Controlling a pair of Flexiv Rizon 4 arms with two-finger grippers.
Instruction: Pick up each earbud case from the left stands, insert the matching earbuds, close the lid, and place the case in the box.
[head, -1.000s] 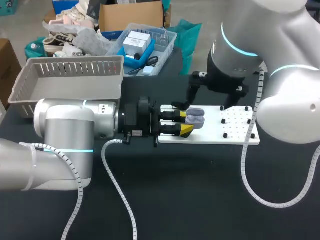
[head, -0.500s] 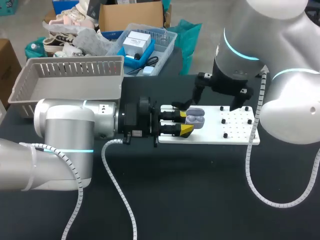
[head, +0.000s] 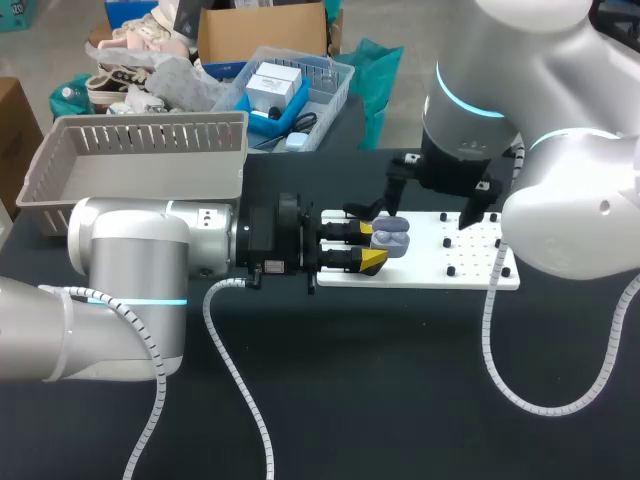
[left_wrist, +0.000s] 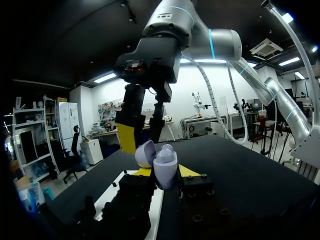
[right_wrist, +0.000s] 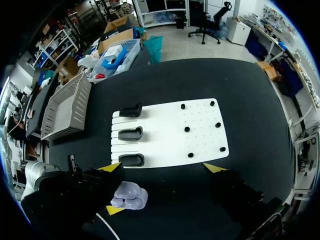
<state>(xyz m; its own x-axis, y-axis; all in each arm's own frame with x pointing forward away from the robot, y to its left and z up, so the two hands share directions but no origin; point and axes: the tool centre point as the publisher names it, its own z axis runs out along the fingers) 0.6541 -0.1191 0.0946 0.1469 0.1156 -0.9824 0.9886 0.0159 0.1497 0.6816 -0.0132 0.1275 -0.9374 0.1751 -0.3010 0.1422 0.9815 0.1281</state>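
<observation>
A lavender earbud case (head: 392, 237) with its lid up sits between the yellow tips of my left gripper (head: 374, 247), which is shut on it just above the white board's left end. In the left wrist view the case (left_wrist: 163, 161) stands upright between that gripper's (left_wrist: 165, 172) fingers. My right gripper (head: 412, 218) hangs wide open over the case and board. In its own view the right gripper (right_wrist: 161, 167) straddles the board's near edge, with the case (right_wrist: 129, 196) below and beside one finger. Three black stands (right_wrist: 132, 134) on the board carry nothing.
The white board (head: 480, 268) has several black pegs (right_wrist: 200, 125) on its right half. A grey slatted basket (head: 140, 165) stands at the back left, with a clear bin (head: 300, 95) of small items behind it. Dark table surface lies in front of the board.
My right arm's wrist shifted slightly right and then back left above the board, its gripper still wide open. The left arm and the case have not moved.
</observation>
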